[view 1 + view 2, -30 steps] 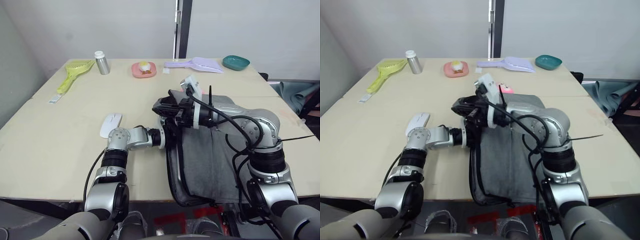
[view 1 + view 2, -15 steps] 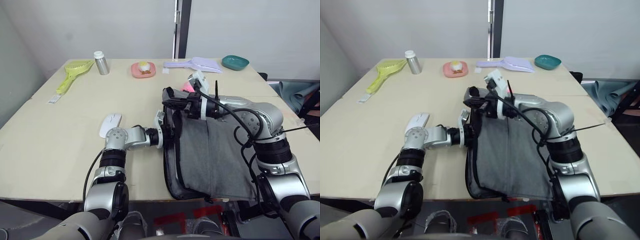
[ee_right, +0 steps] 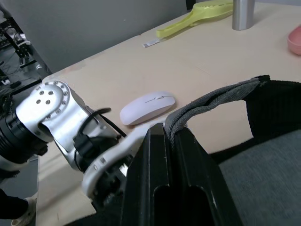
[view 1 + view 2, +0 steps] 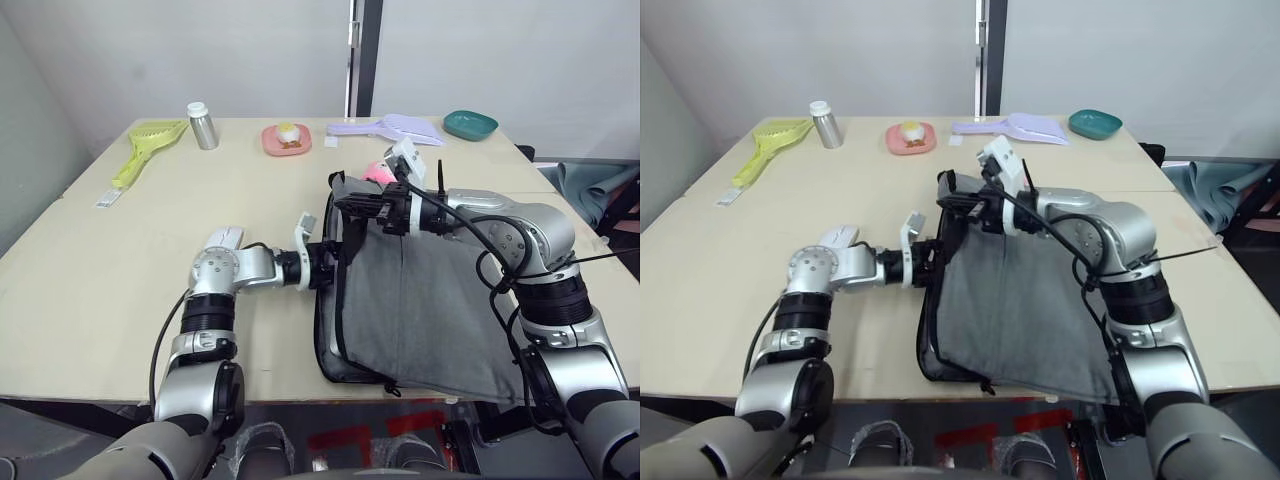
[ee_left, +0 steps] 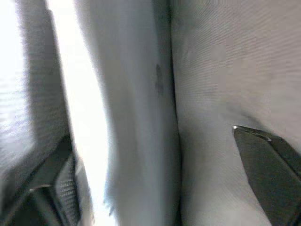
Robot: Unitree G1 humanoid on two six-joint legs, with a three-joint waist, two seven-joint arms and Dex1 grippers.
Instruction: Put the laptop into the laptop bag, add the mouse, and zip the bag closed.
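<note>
The grey laptop bag (image 4: 430, 300) lies flat at the table's front right, its near end over the edge. My right gripper (image 4: 347, 204) is shut on the grey fabric edge of the bag's opening flap and holds the bag's left edge raised. My left gripper (image 4: 318, 252) is open at that same left edge, its fingers (image 5: 265, 160) spread wide against grey fabric. The white mouse (image 3: 148, 107) rests on the table just behind my left wrist. A pink plush charm (image 4: 377, 170) shows at the bag's far end. The laptop is hidden.
Along the far edge of the table (image 4: 90, 300) stand a yellow-green scoop (image 4: 150, 140), a silver bottle (image 4: 204, 125), a pink dish (image 4: 287, 139), a lilac scoop (image 4: 390, 127) and a teal bowl (image 4: 470, 123).
My left gripper has opened and drawn back a little to the left. The right gripper has moved away with the flap, and the bag has spread flatter.
</note>
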